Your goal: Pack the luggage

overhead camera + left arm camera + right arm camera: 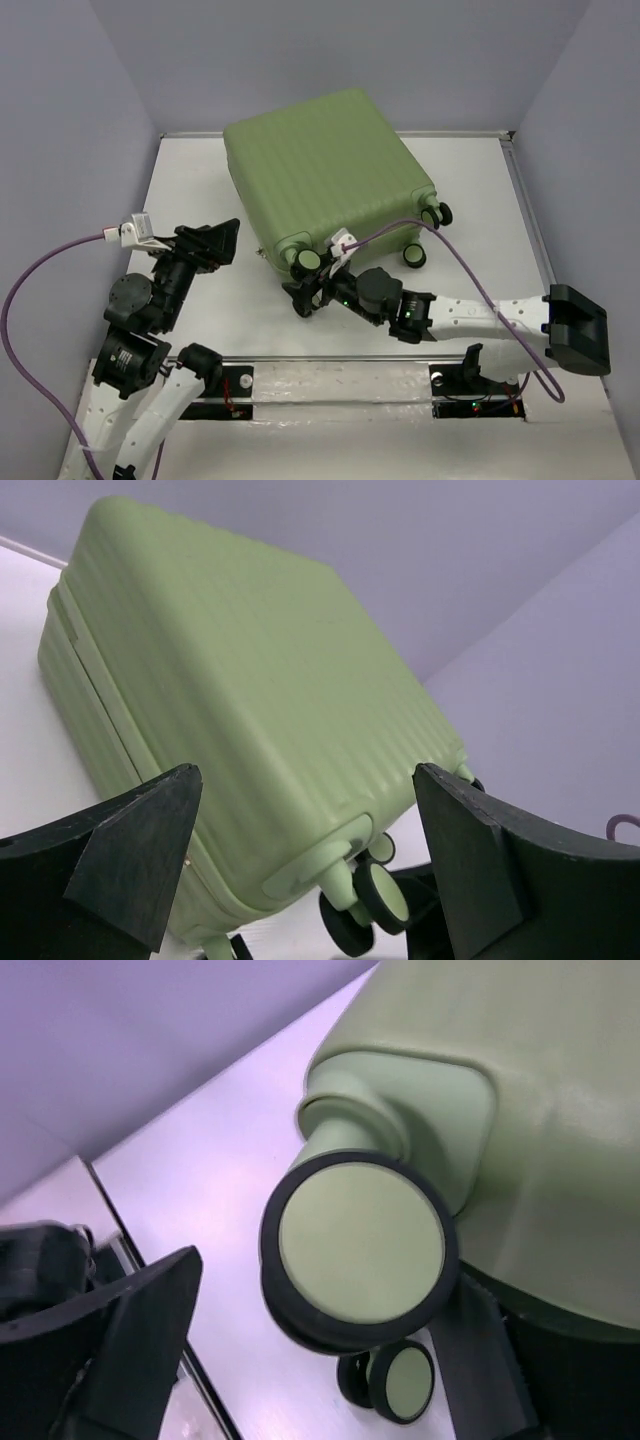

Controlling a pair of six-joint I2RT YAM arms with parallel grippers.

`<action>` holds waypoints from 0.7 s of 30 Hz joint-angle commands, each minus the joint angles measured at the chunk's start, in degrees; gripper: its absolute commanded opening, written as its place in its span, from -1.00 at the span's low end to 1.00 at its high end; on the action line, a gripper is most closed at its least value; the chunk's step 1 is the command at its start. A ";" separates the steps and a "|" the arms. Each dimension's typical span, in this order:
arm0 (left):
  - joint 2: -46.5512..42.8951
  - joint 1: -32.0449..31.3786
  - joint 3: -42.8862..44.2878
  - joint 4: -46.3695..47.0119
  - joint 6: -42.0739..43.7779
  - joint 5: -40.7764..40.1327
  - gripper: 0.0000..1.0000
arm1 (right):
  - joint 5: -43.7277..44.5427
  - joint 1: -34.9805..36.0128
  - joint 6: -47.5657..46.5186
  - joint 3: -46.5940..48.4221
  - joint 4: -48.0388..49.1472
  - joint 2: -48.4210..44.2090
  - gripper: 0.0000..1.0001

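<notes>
Toward the back of the table (190, 180), the luggage (325, 170) lies flat on its side with both shells closed together, so nothing of its lining or contents shows, and no loose items wait outside it. The left gripper (228, 245) hangs beside the case's near left corner with its fingers spread wide and empty, while the right gripper (305, 288) sits at the near wheel (360, 1245), almost fully open around it, with one finger visibly clear of the tyre. Packing and closing look done; whether the case is fastened cannot be told.
</notes>
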 commanded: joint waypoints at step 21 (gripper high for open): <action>-4.82 0.10 9.81 -0.02 4.84 3.29 0.98 | 14.28 10.98 -13.00 3.02 -19.92 -34.17 1.00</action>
